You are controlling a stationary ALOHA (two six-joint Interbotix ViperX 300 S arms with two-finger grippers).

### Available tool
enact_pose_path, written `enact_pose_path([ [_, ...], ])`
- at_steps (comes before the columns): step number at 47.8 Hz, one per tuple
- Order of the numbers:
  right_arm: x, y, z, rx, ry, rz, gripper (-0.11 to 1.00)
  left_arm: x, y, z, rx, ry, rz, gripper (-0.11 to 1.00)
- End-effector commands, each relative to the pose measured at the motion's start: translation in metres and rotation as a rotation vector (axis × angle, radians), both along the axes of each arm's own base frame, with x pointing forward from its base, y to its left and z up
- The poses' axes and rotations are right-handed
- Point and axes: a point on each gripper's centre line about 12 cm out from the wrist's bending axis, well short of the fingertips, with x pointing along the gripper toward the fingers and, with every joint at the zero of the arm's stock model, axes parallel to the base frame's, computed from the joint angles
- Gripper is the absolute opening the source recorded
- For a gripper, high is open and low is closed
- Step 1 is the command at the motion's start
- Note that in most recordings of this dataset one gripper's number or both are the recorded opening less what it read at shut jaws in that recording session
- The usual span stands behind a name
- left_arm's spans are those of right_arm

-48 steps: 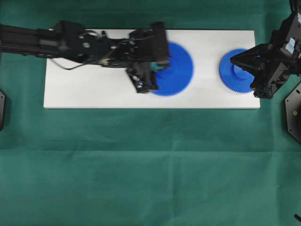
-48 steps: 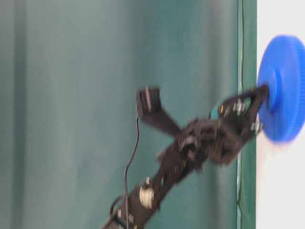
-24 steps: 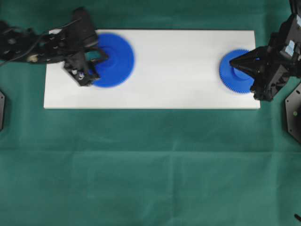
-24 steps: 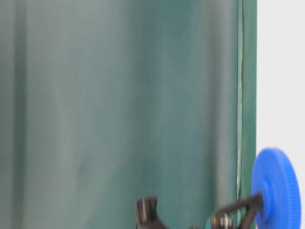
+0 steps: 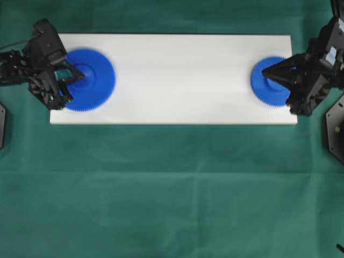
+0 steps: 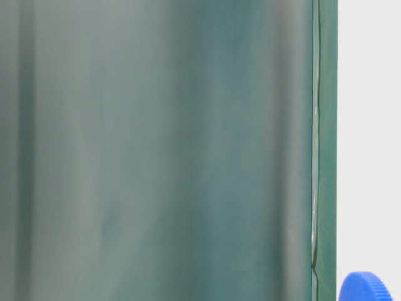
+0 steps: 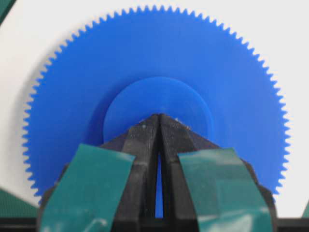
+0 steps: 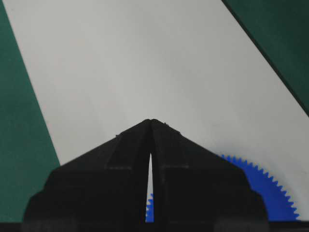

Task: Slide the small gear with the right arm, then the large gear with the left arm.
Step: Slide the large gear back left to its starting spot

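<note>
While no writing shows, both pressed-together grippers, left gripper (image 7: 160, 117) and right gripper (image 8: 151, 121), rest over gears.

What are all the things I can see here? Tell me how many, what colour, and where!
Big gear: one, bright blue, flat at the left end of the board, seen from above.
Small gear: one, bright blue, flat at the right end of the board.
Board: one, white, long, lying on the cloth.
Cloth: one, dark green, covering the table under the board.
Left hand: one, black with green tape, shut, tips on the big gear's hub.
Right hand: one, black, shut, tips over the small gear.
</note>
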Motion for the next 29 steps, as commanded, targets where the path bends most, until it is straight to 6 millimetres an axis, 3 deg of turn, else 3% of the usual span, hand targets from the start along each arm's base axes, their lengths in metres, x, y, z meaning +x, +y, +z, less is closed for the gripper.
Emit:
enact_pose_path([
  [1, 0.004, -0.001, 0.007, -0.004, -0.024, 0.002, 0.50, -0.001, 0.000, 0.001, -0.003, 0.005, 0.001, 0.00],
  [15, 0.004, -0.001, 0.007, -0.004, -0.024, 0.002, 0.50, 0.005, 0.002, 0.005, 0.004, -0.008, 0.000, 0.00],
  [29, 0.004, 0.000, 0.007, -0.004, -0.024, 0.004, 0.50, 0.016, 0.007, 0.029, 0.049, -0.089, -0.011, 0.00],
])
